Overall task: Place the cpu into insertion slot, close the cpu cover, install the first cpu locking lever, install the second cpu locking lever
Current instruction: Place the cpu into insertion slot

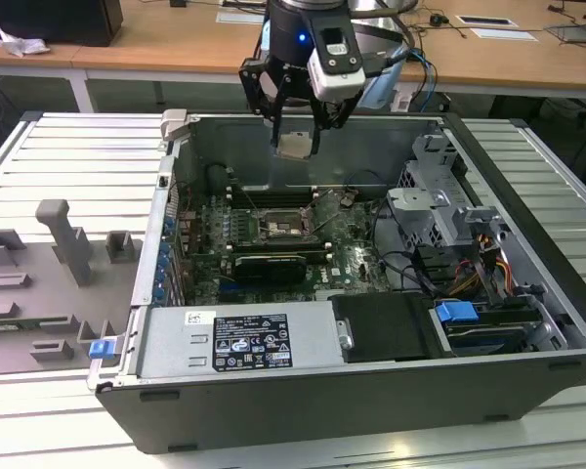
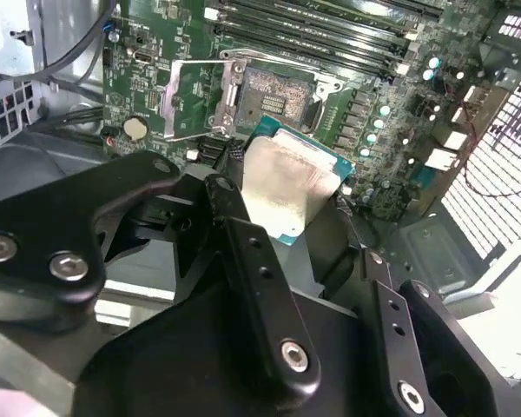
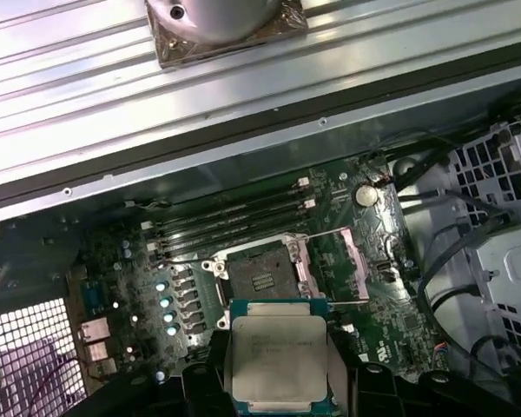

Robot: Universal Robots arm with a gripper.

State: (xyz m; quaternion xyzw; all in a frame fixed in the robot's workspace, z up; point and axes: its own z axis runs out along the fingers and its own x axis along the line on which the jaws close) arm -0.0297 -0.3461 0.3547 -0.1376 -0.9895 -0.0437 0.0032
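My pincer (image 1: 295, 135) grips the cpu (image 1: 294, 146) roughly level, metal top up, at the exterior view's upper centre, well above the open slot (image 1: 281, 228).

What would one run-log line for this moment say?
gripper: shut on cpu | cpu: held over case | slot: empty | cover: open

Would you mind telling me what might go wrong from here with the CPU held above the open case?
1. The gripper holds the cpu by its edges well above the motherboard; a slip could drop it onto the board.
2. The insertion slot lies open; a skewed descent could damage its contacts.
3. The cpu cover is flipped open beside the slot, so a finger might catch it.
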